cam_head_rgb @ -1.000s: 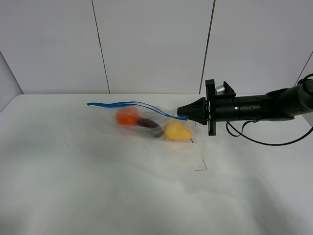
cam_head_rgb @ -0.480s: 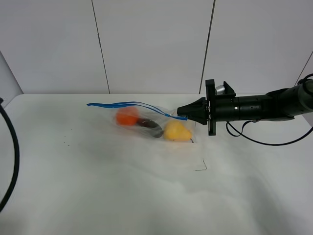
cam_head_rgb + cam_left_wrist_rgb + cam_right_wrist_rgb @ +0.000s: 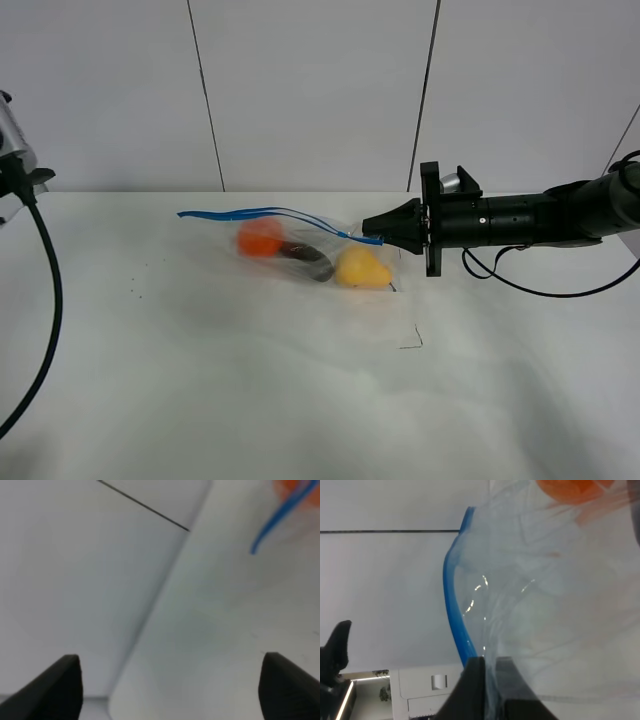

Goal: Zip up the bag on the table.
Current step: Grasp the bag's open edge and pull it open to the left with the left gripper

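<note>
The clear bag (image 3: 300, 248) lies on the white table (image 3: 200, 380), left of my right gripper. Orange (image 3: 260, 238), dark purple (image 3: 310, 260) and yellow (image 3: 360, 268) fruit show through it. Its blue zipper strip (image 3: 262, 212) runs along the top edge. My right gripper (image 3: 377, 235) is shut on the strip's right end; the right wrist view shows its tips (image 3: 490, 685) pinching the blue strip (image 3: 454, 615) and the plastic. My left gripper (image 3: 170, 690) is open and empty, far to the left of the bag; the strip's end (image 3: 272, 522) shows in its view.
The left arm's body and black cable (image 3: 45, 300) show at the far left edge. A thin dark mark (image 3: 412, 342) and tiny specks (image 3: 135, 292) lie on the table. A grey panelled wall (image 3: 310, 90) stands behind the table's far edge.
The left arm and its cable have come into view at the far left edge. The right gripper and the bag have not moved.
</note>
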Robot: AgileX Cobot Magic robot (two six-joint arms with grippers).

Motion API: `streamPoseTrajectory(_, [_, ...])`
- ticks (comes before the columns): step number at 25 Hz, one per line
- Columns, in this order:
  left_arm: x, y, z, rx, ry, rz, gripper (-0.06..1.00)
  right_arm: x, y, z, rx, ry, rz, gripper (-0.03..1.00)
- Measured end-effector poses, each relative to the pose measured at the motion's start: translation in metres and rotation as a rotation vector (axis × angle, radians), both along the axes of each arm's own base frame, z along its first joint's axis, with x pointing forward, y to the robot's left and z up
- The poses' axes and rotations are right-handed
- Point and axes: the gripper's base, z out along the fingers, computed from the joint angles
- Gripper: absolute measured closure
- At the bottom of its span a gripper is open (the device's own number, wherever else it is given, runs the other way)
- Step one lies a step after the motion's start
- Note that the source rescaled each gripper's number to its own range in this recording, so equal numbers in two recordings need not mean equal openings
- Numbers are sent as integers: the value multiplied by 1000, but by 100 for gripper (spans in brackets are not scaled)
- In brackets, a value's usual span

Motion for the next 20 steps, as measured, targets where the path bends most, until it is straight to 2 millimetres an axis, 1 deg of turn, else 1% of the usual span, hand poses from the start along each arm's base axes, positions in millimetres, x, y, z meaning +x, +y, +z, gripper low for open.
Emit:
streamPoseTrajectory(3, [0,-18,-3,-6,-44,-75,-2,0,0,0,0,0,0,96])
streamPoseTrajectory(11, [-15,-84,-36,-86,-132,-333,-2,0,0,0,0,0,0,96])
streamPoseTrajectory(15, [-5,-115,-52,-172,-130,-384,4,0,0,0,0,-1,0,96])
streamPoseTrajectory(20, [11,-152,-86,-209,-102,-424,6,0,0,0,0,-1,0,96])
